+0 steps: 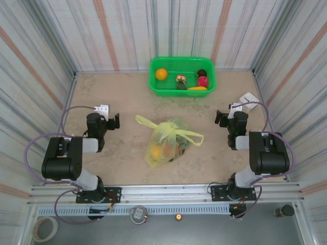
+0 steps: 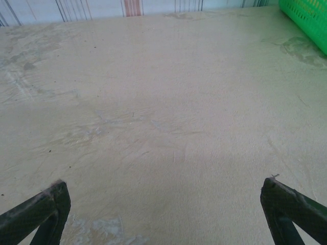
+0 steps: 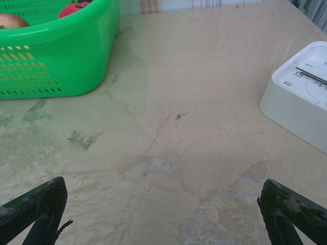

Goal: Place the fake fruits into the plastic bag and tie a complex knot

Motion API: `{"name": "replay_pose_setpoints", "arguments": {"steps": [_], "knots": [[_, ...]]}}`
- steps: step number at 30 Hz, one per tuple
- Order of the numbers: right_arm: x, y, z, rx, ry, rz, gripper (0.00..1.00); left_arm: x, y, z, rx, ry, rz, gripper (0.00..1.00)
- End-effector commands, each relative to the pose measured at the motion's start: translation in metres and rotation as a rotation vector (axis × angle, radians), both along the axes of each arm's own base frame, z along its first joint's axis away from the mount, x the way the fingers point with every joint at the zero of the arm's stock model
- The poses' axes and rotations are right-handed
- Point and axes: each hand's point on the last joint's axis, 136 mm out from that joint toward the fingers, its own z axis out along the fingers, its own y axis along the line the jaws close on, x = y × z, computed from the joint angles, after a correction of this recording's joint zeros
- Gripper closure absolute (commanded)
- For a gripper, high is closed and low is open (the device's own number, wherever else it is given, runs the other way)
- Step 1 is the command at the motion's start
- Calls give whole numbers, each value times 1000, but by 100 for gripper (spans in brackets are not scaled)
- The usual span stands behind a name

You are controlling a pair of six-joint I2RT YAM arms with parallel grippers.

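Note:
The plastic bag (image 1: 164, 139), thin and yellow-green, sits mid-table with its two loop handles (image 1: 190, 137) spread out; orange and dark fake fruits (image 1: 167, 149) show through it. More fake fruits lie in the green basket (image 1: 182, 92) at the back: an orange one (image 1: 161, 74), a red-green one (image 1: 181, 80), a dark one (image 1: 202, 73), a pink-red one (image 1: 203, 80) and a yellow one (image 1: 197, 88). My left gripper (image 1: 104, 119) (image 2: 163, 204) hovers open left of the bag, over bare table. My right gripper (image 1: 232, 116) (image 3: 163, 204) is open right of the bag, holding nothing.
In the right wrist view the basket (image 3: 56, 56) is ahead to the left and a white clock (image 3: 301, 97) (image 1: 249, 98) sits ahead to the right. The basket corner (image 2: 306, 20) shows at the left wrist view's top right. Corrugated walls enclose the table; a tape roll (image 1: 45, 228) lies below the rail.

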Motion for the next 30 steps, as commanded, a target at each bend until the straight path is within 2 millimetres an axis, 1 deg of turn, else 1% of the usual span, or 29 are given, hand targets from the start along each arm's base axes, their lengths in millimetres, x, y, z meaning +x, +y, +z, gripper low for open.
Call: {"name": "replay_pose_setpoints", "arguments": {"steps": [1, 30], "knots": [[-2, -2, -1, 22, 8, 0, 1, 3, 1, 5, 17, -13, 10, 1], [-2, -2, -1, 21, 7, -2, 1, 2, 2, 6, 9, -16, 7, 1]]}}
